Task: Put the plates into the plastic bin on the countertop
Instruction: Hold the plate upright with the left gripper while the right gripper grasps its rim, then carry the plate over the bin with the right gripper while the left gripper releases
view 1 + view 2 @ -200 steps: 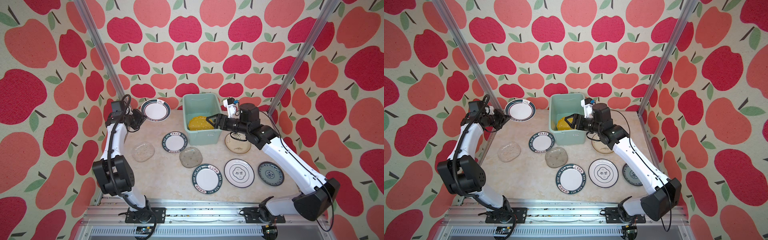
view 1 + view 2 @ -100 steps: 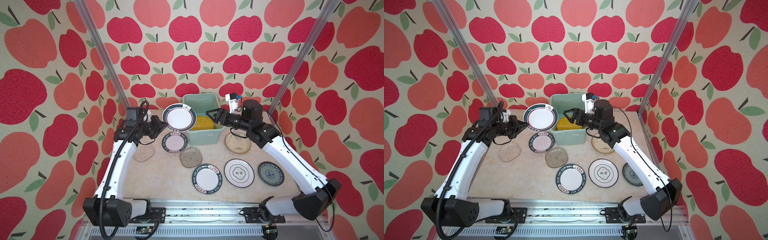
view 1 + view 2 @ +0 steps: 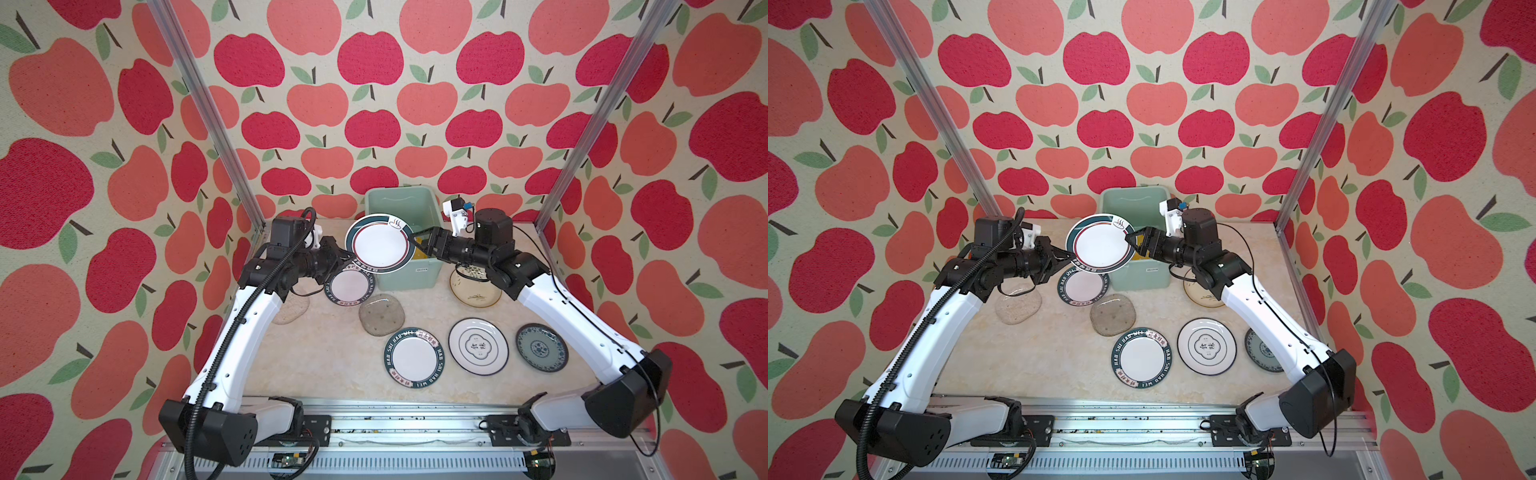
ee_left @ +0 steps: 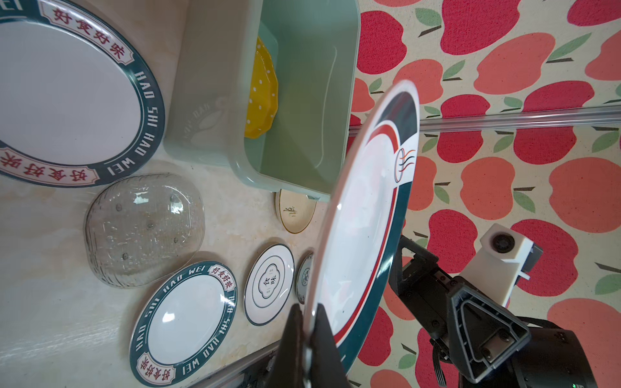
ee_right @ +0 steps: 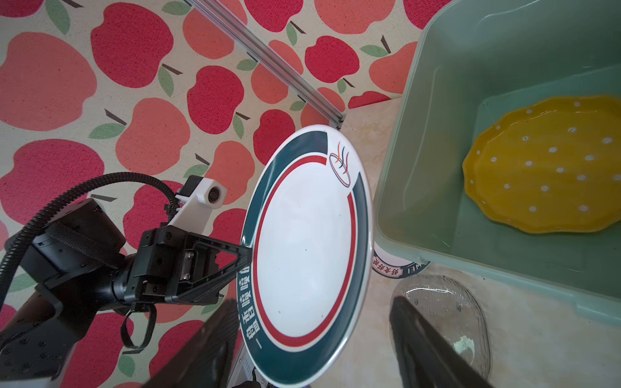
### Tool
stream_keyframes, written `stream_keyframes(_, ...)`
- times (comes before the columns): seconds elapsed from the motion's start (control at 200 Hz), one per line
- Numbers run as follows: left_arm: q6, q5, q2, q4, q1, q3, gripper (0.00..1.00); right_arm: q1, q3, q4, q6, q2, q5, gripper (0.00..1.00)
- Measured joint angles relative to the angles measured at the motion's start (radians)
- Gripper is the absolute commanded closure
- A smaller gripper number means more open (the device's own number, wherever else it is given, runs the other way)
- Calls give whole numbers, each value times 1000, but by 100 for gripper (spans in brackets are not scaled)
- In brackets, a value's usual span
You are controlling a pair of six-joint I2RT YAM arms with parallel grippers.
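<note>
The left tool [image 3: 345, 253] pinches the rim of a white round plate with a dark green and red border [image 3: 380, 245], holding it on edge before the mint-green plastic bin [image 3: 409, 279]. The right tool [image 3: 414, 243], jaws apart at the opposite rim, probably means to take it over.

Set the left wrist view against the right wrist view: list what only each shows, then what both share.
Only the left wrist view: the cream plate, the white emblem plate, a whole green-rimmed plate, and the open right end effector seen from outside.
Only the right wrist view: the left end effector seen side-on, shut on the held plate at its rim.
Both: that held plate, the plastic bin, the yellow plate inside it, and a clear glass plate.
</note>
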Motion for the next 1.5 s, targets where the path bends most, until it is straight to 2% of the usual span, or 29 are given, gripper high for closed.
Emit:
stream_keyframes(0.19,-4,1,7,7,-11,0,100,0,-30,37,48,32,-25,39)
stream_keyframes(0.33,-8,1,19,19,-19,0,100,0,-43,63,75,34,-27,50)
stream_keyframes(0.485,-21,6,28,32,-37,0,100,0,-45,87,96,36,-30,54)
stream_keyframes(0.72,-37,4,40,63,-63,0,100,-1,-58,107,117,46,-21,71)
stream_keyframes(0.92,-47,-3,40,89,-81,0,100,-3,-58,113,144,48,-8,90)
stream_keyframes(1.061,-48,-5,51,105,-90,-2,99,-16,-55,138,198,48,-9,95)
stream_keyframes(1.116,-49,-10,52,108,-91,-2,95,-16,-55,138,205,50,-8,96)
stream_keyframes(1.201,-55,-24,51,111,-97,-2,81,-16,-55,143,206,50,-8,97)
stream_keyframes(1.246,-60,-38,51,111,-103,-6,68,-13,-49,144,196,50,-3,98)
stream_keyframes(1.361,-66,-74,37,140,-111,-18,45,-4,-23,106,173,64,31,98)
stream_keyframes(1.501,-68,-143,-34,192,-105,-66,30,-7,42,53,163,108,110,98)
